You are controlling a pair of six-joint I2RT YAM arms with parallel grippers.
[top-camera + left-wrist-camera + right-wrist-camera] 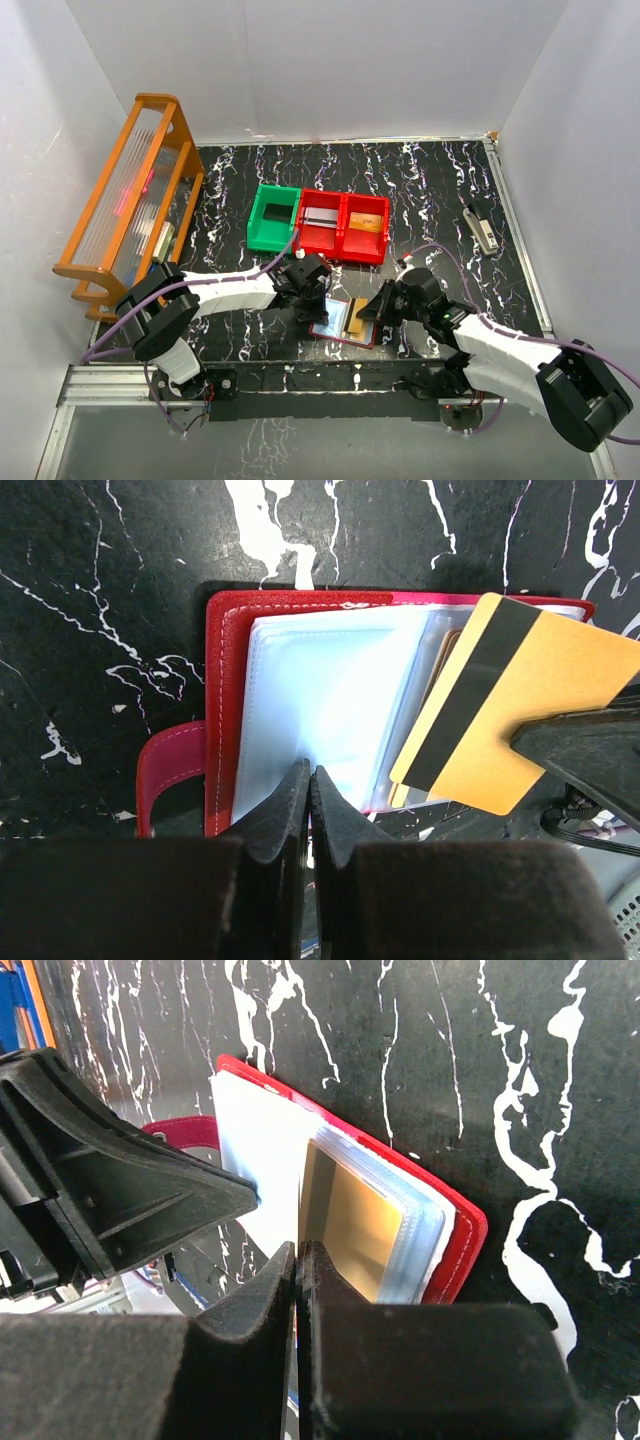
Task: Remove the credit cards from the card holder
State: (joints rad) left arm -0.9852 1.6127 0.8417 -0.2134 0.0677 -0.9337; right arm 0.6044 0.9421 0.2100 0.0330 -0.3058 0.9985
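The card holder (322,331) lies open on the black marbled table, its red cover (225,680) underneath and its pale clear sleeves facing up. My left gripper (308,778) is shut on the near edge of a clear sleeve. My right gripper (298,1250) is shut on a gold credit card (560,700) with a black stripe. That card (360,1230) sits tilted and mostly out of its sleeve, over the holder's right half. A second, brownish card (445,660) shows inside a sleeve behind it. In the top view the grippers flank the holder, left gripper (311,304) and right gripper (369,314).
Behind the holder stand a green bin (272,218) and a red two-compartment bin (343,245) with a card in each half. An orange rack (130,190) stands at the left wall. A small grey object (483,230) lies at the far right.
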